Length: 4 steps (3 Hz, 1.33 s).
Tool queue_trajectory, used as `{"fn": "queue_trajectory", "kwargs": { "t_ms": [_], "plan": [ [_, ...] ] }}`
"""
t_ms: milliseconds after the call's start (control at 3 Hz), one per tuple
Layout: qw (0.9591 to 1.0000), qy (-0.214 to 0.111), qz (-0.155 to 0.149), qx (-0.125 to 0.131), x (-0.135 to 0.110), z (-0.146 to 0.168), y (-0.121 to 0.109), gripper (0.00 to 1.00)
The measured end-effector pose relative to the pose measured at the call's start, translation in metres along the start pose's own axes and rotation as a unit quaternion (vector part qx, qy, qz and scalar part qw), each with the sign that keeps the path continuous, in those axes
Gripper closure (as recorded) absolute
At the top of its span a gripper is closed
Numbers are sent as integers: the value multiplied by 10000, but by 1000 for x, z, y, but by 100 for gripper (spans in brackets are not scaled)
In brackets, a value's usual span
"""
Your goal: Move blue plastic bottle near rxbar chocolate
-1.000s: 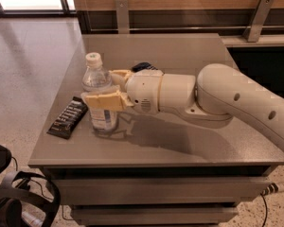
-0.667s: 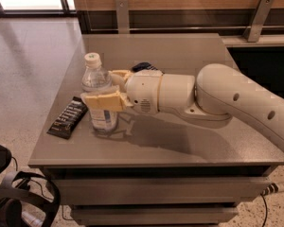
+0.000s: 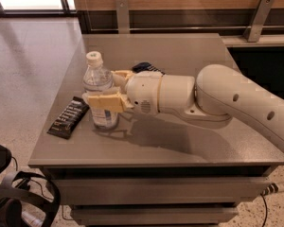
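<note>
The blue plastic bottle (image 3: pixel 95 79), clear with a white cap, stands upright on the grey table (image 3: pixel 156 48) near its left edge. My gripper (image 3: pixel 101 86) reaches in from the right, with one tan finger (image 3: pixel 104 101) in front of the bottle and the other behind it, opening around the bottle's middle. The rxbar chocolate (image 3: pixel 68 117), a flat black wrapper with white lettering, lies just left of the bottle's base, close to it, near the table's left edge.
A dark blue bar wrapper (image 3: pixel 144 67) lies behind my wrist, partly hidden. My white arm covers the table's right middle. A wooden wall with metal brackets (image 3: pixel 123 13) runs behind the table. Black gear and cables (image 3: pixel 12 197) sit on the floor at lower left.
</note>
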<state>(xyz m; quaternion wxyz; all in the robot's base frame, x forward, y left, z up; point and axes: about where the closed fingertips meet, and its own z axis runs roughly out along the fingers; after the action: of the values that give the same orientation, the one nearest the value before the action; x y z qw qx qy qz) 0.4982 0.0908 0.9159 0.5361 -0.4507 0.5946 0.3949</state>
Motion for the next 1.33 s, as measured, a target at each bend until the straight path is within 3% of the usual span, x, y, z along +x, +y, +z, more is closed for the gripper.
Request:
{"fn": "queue_trajectory", "kwargs": {
  "t_ms": [333, 667, 1333],
  "plan": [
    [10000, 2, -10, -17, -1, 1, 2, 0],
    [10000, 2, -11, -19, -1, 2, 2, 0],
    [9997, 19, -2, 258, -6, -40, -5, 0]
  ]
}}
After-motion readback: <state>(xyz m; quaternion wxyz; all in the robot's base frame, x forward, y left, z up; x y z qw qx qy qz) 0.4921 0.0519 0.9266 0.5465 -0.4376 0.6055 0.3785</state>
